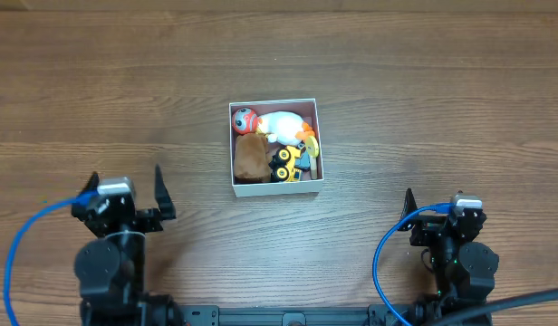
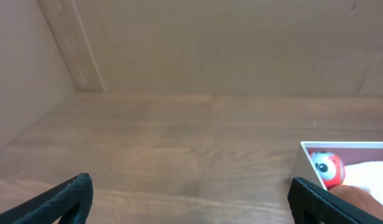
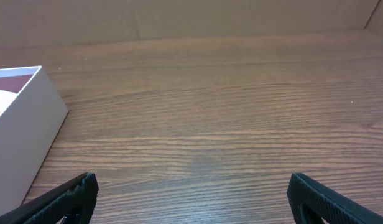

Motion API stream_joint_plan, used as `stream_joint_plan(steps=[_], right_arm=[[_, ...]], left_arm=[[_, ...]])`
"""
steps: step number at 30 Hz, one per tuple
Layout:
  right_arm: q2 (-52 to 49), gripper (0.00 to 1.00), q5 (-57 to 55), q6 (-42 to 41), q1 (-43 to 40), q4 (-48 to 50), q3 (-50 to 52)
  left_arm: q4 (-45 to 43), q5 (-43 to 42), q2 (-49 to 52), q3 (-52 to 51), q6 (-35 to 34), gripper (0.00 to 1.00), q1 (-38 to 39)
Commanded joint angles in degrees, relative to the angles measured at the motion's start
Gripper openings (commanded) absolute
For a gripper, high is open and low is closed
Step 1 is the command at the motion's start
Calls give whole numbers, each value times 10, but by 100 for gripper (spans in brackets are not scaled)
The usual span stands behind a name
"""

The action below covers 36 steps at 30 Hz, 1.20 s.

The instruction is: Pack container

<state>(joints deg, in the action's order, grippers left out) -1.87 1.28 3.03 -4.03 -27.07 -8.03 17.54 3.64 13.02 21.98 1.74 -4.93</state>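
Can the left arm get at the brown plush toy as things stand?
Probably yes: left gripper open, nothing between it and the open-topped container, and the brown plush toy lies uncovered in its near left corner.

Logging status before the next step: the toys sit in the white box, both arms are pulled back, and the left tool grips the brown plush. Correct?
Not quite. The left tool is open and empty; the brown plush lies inside the container, as the overhead view shows. The rest holds.
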Motion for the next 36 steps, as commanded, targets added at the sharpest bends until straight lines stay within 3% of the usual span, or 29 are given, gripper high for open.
stream_joint_plan(steps=[1, 13, 36], right_arm=[[7, 100, 3, 0, 2, -5, 3], [7, 100, 3, 0, 2, -5, 3], [7, 100, 3, 0, 2, -5, 3]], left_arm=[[-34, -34, -57, -66, 6, 100, -4], [-122, -82, -128, -210, 4, 100, -3], [-123, -77, -128, -211, 4, 100, -3]])
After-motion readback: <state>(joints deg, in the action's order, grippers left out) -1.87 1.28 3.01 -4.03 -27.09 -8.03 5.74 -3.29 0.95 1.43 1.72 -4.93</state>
